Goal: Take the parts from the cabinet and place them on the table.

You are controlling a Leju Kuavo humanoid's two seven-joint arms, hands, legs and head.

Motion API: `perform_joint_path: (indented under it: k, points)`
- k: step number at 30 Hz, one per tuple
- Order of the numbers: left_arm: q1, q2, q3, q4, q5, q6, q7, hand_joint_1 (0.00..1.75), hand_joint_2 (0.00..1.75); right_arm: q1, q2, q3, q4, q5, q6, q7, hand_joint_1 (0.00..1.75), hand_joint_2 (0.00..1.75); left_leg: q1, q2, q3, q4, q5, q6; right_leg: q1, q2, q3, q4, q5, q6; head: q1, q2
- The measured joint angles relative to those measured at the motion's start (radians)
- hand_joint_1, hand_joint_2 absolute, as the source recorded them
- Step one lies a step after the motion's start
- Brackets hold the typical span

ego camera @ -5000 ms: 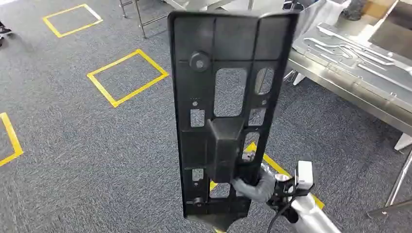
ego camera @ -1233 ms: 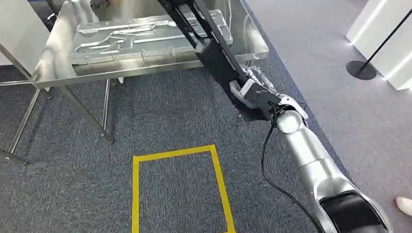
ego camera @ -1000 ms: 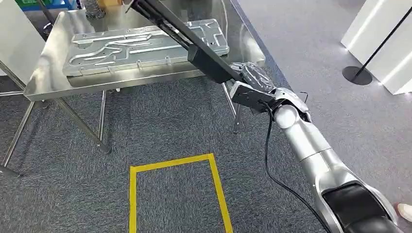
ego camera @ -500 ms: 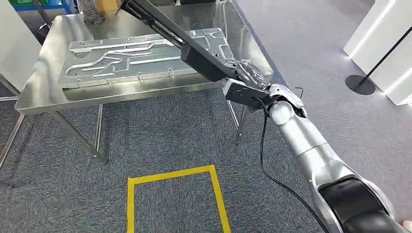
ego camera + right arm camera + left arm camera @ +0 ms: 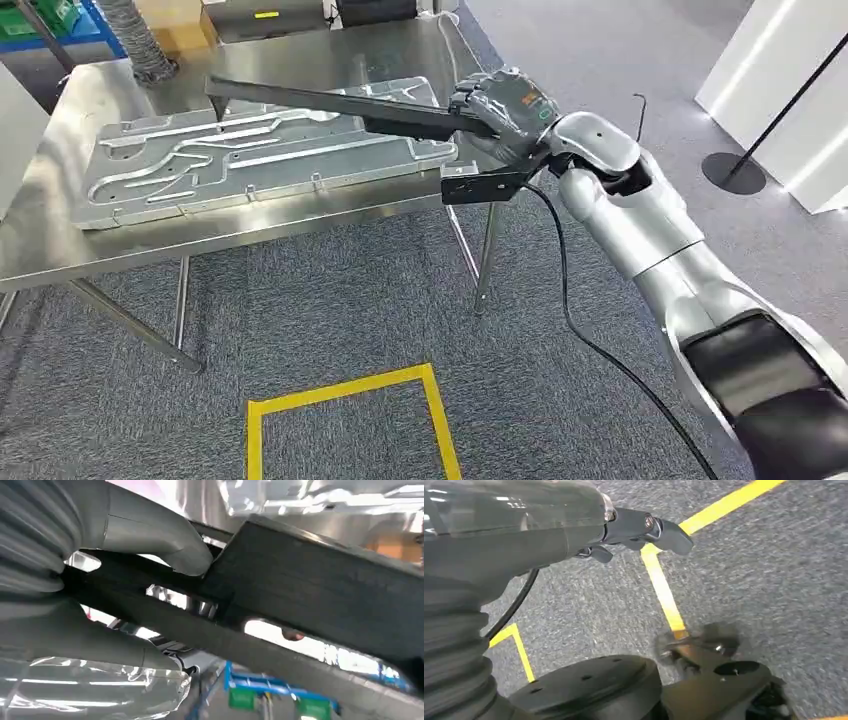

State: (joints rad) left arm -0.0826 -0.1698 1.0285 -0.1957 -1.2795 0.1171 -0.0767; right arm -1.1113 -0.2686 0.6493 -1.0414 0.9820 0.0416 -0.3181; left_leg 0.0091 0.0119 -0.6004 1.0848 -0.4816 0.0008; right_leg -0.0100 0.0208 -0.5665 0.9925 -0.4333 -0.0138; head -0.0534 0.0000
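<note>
We look down and forward from high on the robot's body, far enough back to take in much of the right arm, the right hand [image 5: 500,105] and the steel table [image 5: 60,240] beyond it. The right wrist camera sits close behind that hand [image 5: 75,580] — it faces out along the black panel [image 5: 320,590] in its grip, which the head view [image 5: 330,100] shares. The left wrist camera looks past the left hand [image 5: 589,535] at nearby grey carpet [image 5: 774,570].
</note>
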Motion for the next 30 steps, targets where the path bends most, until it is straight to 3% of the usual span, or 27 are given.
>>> perform_joint_path:
  k: [1, 2, 3, 5, 7, 8, 10, 11, 12, 14, 16, 18, 21, 23, 24, 25, 26, 27, 28, 29, 30]
  points:
    - [0.004, 0.000, 0.000, 0.000, 0.001, 0.000, 0.002, 0.00, 1.75, -0.012, -0.010, 0.016, -0.003, 0.011, -0.008, 0.001, 1.75, 1.75, -0.006, 0.007, 0.004, -0.065, 0.069, 0.014, 0.001, -0.001, 0.007, 0.001, -0.006, 0.002, 0.000, 0.000]
    - [0.004, 0.000, 0.000, 0.000, 0.003, 0.001, 0.002, 0.00, 1.75, -0.025, -0.014, 0.033, -0.004, 0.022, -0.009, 0.005, 1.75, 1.75, -0.013, -0.001, -0.002, -0.074, 0.041, 0.016, 0.005, 0.004, 0.008, 0.002, -0.013, 0.010, 0.000, 0.000]
    - [0.001, 0.000, 0.000, 0.000, 0.006, 0.001, 0.001, 0.00, 1.75, -0.036, -0.019, 0.044, -0.006, 0.032, -0.008, 0.010, 1.75, 1.75, -0.012, -0.003, 0.000, -0.079, 0.043, 0.021, 0.005, 0.003, 0.008, -0.002, -0.019, 0.018, 0.000, 0.000]
    - [0.000, -0.004, 0.000, 0.000, 0.006, 0.002, 0.001, 0.00, 1.75, -0.055, -0.021, 0.061, -0.013, 0.045, -0.007, 0.016, 1.75, 1.75, -0.009, -0.002, 0.008, -0.093, 0.056, 0.031, 0.010, 0.001, 0.010, 0.018, -0.005, 0.031, 0.000, 0.000]
    - [0.002, -0.008, 0.000, 0.000, 0.008, 0.003, -0.002, 0.00, 1.75, -0.084, -0.021, 0.080, -0.018, 0.058, -0.007, 0.020, 1.75, 1.75, -0.006, 0.001, 0.029, -0.096, 0.059, 0.039, 0.003, -0.007, -0.004, 0.049, -0.036, 0.044, 0.000, 0.000]
    - [0.001, -0.008, 0.000, 0.000, 0.009, 0.004, -0.003, 0.00, 1.75, -0.098, -0.017, 0.090, -0.021, 0.060, -0.007, 0.023, 1.75, 1.75, -0.007, 0.002, 0.031, -0.096, 0.054, 0.042, 0.002, -0.010, -0.038, 0.107, -0.068, 0.046, 0.000, 0.000]
    - [0.001, -0.008, 0.001, 0.000, 0.009, 0.005, -0.004, 0.00, 1.75, -0.114, -0.009, 0.105, -0.023, 0.060, -0.006, 0.030, 1.75, 1.75, -0.008, 0.005, 0.038, -0.095, 0.045, 0.043, 0.002, -0.011, -0.134, 0.258, -0.127, 0.055, 0.000, 0.000]
    - [0.003, -0.008, 0.001, 0.000, 0.009, 0.006, -0.004, 0.00, 1.75, -0.114, -0.007, 0.113, -0.023, 0.060, -0.005, 0.032, 1.75, 1.75, -0.007, 0.005, 0.045, -0.095, 0.037, 0.042, 0.001, -0.011, -0.179, 0.315, -0.138, 0.058, 0.000, 0.000]
    - [0.005, -0.009, 0.002, 0.000, 0.010, 0.007, -0.004, 0.00, 1.75, -0.114, -0.007, 0.121, -0.023, 0.060, -0.004, 0.032, 1.75, 1.75, -0.007, 0.004, 0.053, -0.095, 0.029, 0.041, -0.001, -0.011, -0.195, 0.316, -0.127, 0.054, 0.000, 0.000]
    - [0.006, -0.011, 0.002, 0.000, 0.010, 0.006, -0.005, 0.00, 1.75, -0.115, -0.007, 0.132, -0.022, 0.059, -0.004, 0.035, 1.75, 1.75, -0.006, -0.001, 0.077, -0.094, 0.012, 0.037, -0.005, -0.011, -0.168, 0.206, -0.055, 0.055, 0.000, 0.000]
    - [0.009, -0.013, 0.002, 0.000, 0.010, 0.006, -0.005, 0.00, 1.75, -0.121, -0.004, 0.140, -0.021, 0.059, -0.005, 0.040, 1.75, 1.75, -0.006, -0.003, 0.095, -0.095, -0.015, 0.027, -0.007, -0.010, -0.111, 0.021, 0.083, 0.059, 0.000, 0.000]
    - [0.006, -0.013, 0.003, 0.000, 0.010, 0.008, -0.004, 0.00, 1.75, -0.126, 0.004, 0.147, -0.019, 0.058, -0.006, 0.045, 1.75, 1.75, -0.010, -0.005, 0.108, -0.091, -0.031, 0.010, 0.008, -0.009, -0.113, 0.018, 0.057, 0.027, -0.002, 0.000]
    - [0.005, -0.013, 0.003, 0.000, 0.010, 0.008, -0.005, 0.00, 1.75, -0.129, 0.004, 0.152, -0.020, 0.058, -0.007, 0.047, 1.75, 1.75, -0.007, -0.007, 0.113, -0.057, -0.026, -0.005, 0.000, -0.004, -0.092, 0.015, 0.050, 0.003, -0.001, 0.000]
    - [0.005, -0.013, 0.003, 0.000, 0.010, 0.008, -0.005, 0.00, 1.75, -0.136, -0.011, 0.156, -0.021, 0.058, -0.007, 0.048, 1.75, 1.75, -0.004, -0.005, 0.038, 0.061, -0.019, -0.015, -0.001, -0.005, -0.070, 0.012, 0.033, -0.008, -0.001, 0.000]
    - [0.005, -0.013, 0.003, 0.000, 0.011, 0.008, -0.006, 0.00, 1.75, -0.137, -0.019, 0.158, -0.020, 0.058, -0.007, 0.048, 1.75, 1.75, -0.003, -0.005, -0.008, 0.129, -0.039, -0.020, -0.001, -0.005, -0.062, 0.012, 0.024, -0.008, -0.001, 0.000]
    - [0.004, -0.013, 0.003, 0.000, 0.011, 0.007, -0.009, 0.00, 1.75, -0.136, -0.027, 0.162, -0.020, 0.058, -0.007, 0.048, 1.75, 1.75, -0.003, -0.005, -0.054, 0.191, -0.077, -0.023, -0.001, -0.005, -0.050, 0.012, 0.013, -0.009, -0.001, 0.000]
    - [-0.001, -0.013, 0.003, 0.000, 0.011, 0.006, -0.009, 0.00, 1.75, -0.133, -0.038, 0.168, -0.020, 0.058, -0.007, 0.048, 1.75, 1.75, -0.003, -0.005, -0.087, 0.228, -0.117, -0.022, 0.000, -0.005, -0.036, 0.012, 0.001, -0.009, -0.001, 0.000]
    - [-0.004, -0.015, 0.003, 0.000, 0.011, 0.006, -0.008, 0.00, 1.75, -0.131, -0.045, 0.174, -0.020, 0.058, -0.007, 0.048, 1.75, 1.75, -0.003, -0.005, -0.105, 0.231, -0.140, -0.019, 0.000, -0.005, -0.021, 0.012, -0.011, -0.009, -0.001, 0.000]
    - [-0.005, -0.015, 0.003, 0.000, 0.011, 0.006, -0.008, 0.00, 1.75, -0.130, -0.050, 0.178, -0.020, 0.058, -0.008, 0.048, 1.75, 1.75, -0.003, -0.005, -0.107, 0.200, -0.135, -0.015, 0.002, -0.005, -0.002, 0.012, -0.024, -0.009, -0.001, 0.000]
    - [-0.004, -0.015, 0.003, 0.000, 0.011, 0.006, -0.006, 0.00, 1.75, -0.129, -0.055, 0.181, -0.020, 0.057, -0.008, 0.048, 1.75, 1.75, -0.004, -0.004, -0.099, 0.147, -0.105, -0.010, 0.004, -0.005, 0.015, 0.012, -0.037, -0.009, -0.001, 0.000]
    - [-0.004, -0.015, 0.003, 0.000, 0.011, 0.006, -0.005, 0.00, 1.75, -0.130, -0.063, 0.183, -0.020, 0.055, -0.008, 0.048, 1.75, 1.75, -0.009, -0.004, -0.084, 0.066, -0.034, 0.002, 0.007, -0.005, 0.037, 0.011, -0.052, -0.008, -0.001, 0.000]
